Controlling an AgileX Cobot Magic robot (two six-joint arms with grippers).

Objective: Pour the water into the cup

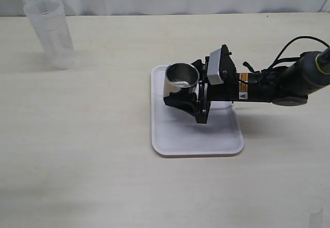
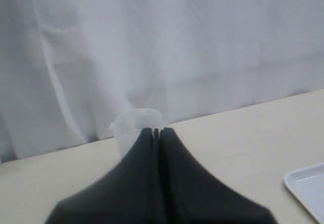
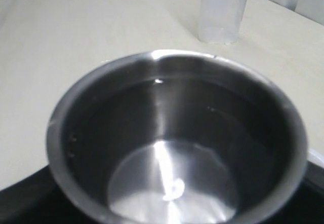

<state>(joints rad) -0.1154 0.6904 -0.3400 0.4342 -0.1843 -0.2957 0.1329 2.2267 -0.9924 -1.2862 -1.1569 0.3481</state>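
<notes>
Where the pale beige bench (image 1: pixel 93 150) reaches the upper left of the exterior view, a tall translucent plastic measuring beaker (image 1: pixel 50 32) stands upright, well apart from everything else. The left pincer (image 2: pixel 156 131) does not show in that view. Its own wrist view shows its two black fingers (image 2: pixel 177 183) pressed flat together, clenched on nothing, with the beaker just past their tips and a white curtain (image 2: pixel 152 41) behind.

Right of the middle lies a white rectangular plastic tray (image 1: pixel 196 137) with rounded corners. Over its upper left part is the short cylindrical shiny stainless-steel cup (image 1: pixel 174 86), upright and mouth up; whether its base touches the tray I cannot tell. The right pincer (image 1: pixel 182 82) grasps this cup, jaws spread wide, one black finger against each side of its wall. A small amount of clear, colourless water (image 3: pixel 167 133) lies in the cup, the steel bottom showing through it. The black right arm (image 1: pixel 278 81) stretches to the right edge, low over the bench.
</notes>
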